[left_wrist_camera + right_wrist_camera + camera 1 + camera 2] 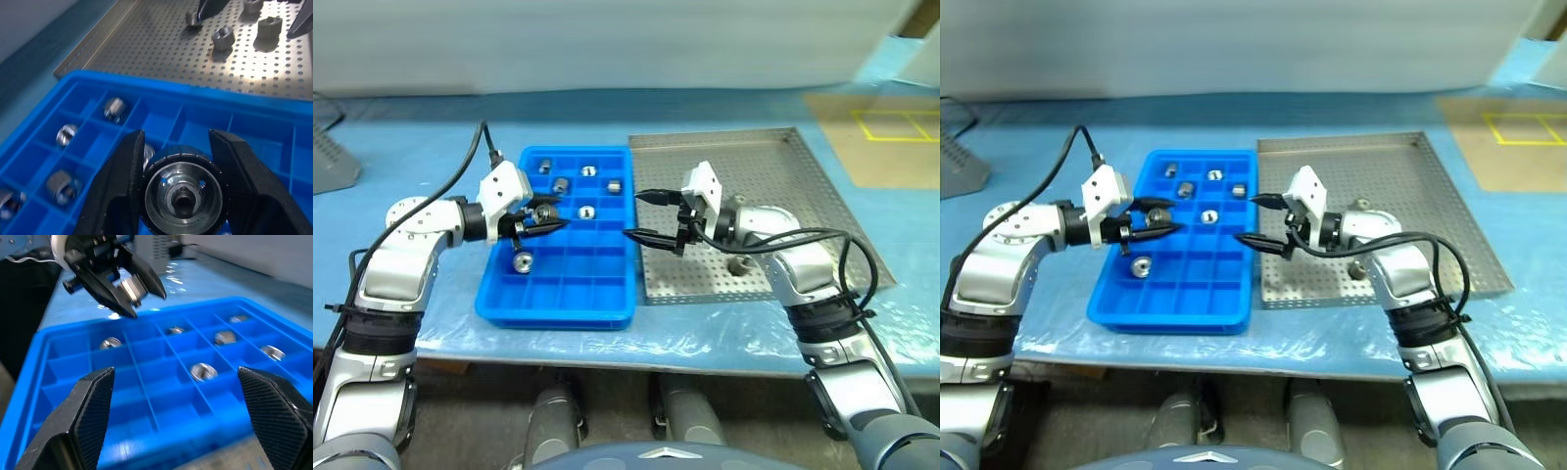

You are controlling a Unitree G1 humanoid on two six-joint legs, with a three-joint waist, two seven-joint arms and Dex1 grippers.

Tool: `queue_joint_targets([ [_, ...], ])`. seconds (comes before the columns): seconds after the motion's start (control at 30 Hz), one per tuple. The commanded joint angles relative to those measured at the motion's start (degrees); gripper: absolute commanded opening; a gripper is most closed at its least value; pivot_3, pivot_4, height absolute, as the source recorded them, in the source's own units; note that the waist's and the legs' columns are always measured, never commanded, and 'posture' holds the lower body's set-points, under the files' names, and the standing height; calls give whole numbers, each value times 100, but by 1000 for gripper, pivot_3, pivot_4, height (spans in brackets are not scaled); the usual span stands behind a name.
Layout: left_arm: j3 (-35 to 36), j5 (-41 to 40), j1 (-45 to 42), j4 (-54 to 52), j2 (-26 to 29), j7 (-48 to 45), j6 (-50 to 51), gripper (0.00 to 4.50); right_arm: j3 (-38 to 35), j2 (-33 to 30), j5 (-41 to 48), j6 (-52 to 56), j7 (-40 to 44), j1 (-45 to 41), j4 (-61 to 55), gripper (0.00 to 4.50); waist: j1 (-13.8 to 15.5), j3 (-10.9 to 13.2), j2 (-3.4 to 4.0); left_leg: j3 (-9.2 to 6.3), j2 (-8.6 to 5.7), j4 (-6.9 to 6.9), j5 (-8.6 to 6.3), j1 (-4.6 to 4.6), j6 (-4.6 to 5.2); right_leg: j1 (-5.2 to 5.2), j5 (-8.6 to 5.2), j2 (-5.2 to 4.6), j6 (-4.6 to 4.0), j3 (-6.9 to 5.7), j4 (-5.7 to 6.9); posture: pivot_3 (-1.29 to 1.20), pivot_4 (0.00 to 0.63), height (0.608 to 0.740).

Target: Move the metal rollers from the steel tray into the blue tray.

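Our left gripper (540, 217) is clamped on a short shiny silver metal roller (182, 193), its bore lying level, above the bright blue gridded plastic tray's (607, 311) middle cells. Our right gripper (643, 215), spread wide and empty, hangs over the seam with the perforated steel tray (803, 186), where loose rollers (222, 37) remain.

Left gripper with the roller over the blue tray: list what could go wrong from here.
1. The left gripper holds a metal roller above the blue tray; released from this height, it may bounce into another compartment.
2. Several compartments already hold rollers, so it may land on one of those.
3. The open right gripper hangs close by; the arms could collide.
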Motion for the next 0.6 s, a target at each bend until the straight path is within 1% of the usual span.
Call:
queue_joint_targets([
  [0.03, 143, -81, 175, -280, -2, 420, 145, 1738, 165, 187, -98, -371, 315, -262, 281, 4125, 223, 0, -1, 1, 0, -1, 1, -3, -1, -4, -2, 0, -3, 1, 3, -19, 150, 740],
  [0.13, -71, 58, 185, 10, -231, 778, 79, 1738, 201, 328, -219, -551, 389, -376, 558, 4125, 511, 0, -1, 10, -1, -3, 3, -7, -6, -15, -6, -2, -9, 5, 14, -7, 150, 740],
  [0.2, -188, 94, 157, 136, -363, 907, 17, 1738, 189, 362, -263, -608, 414, -381, 625, 4125, 590, -1, -2, 17, -5, -3, 0, -6, -13, -16, -5, -6, -9, 12, 17, -7, 150, 740],
  [0.27, -267, 67, -9, 305, -569, 1041, -57, 1738, 160, 357, -273, -603, 419, -341, 615, 4125, 627, -1, -4, 22, -9, -1, 0, -5, -13, -21, -5, -10, -9, 19, 24, -12, 150, 740],
  [0.33, -404, 208, -224, 707, -750, 1218, -161, 1738, 145, 327, -313, -593, 391, -248, 579, 4125, 653, -2, -6, 23, -9, 0, 3, -5, -18, -25, -5, -11, -9, 21, 35, -22, 150, 740],
  [0.47, -540, 411, -530, 1566, -991, 1470, -618, 1738, 122, 298, -359, -562, 290, -95, 450, 4125, 628, -3, -8, 20, -1, -4, 18, 4, -38, -35, -5, -5, -9, 22, 58, -49, 150, 740],
  [0.6, -634, 465, -696, 2043, -1123, 1495, -856, 1738, 87, 251, -400, -541, 170, 22, 346, 4125, 557, -4, -10, 19, -1, -30, 32, 6, -54, -51, -5, 2, -9, 27, 61, -79, 150, 740],
])
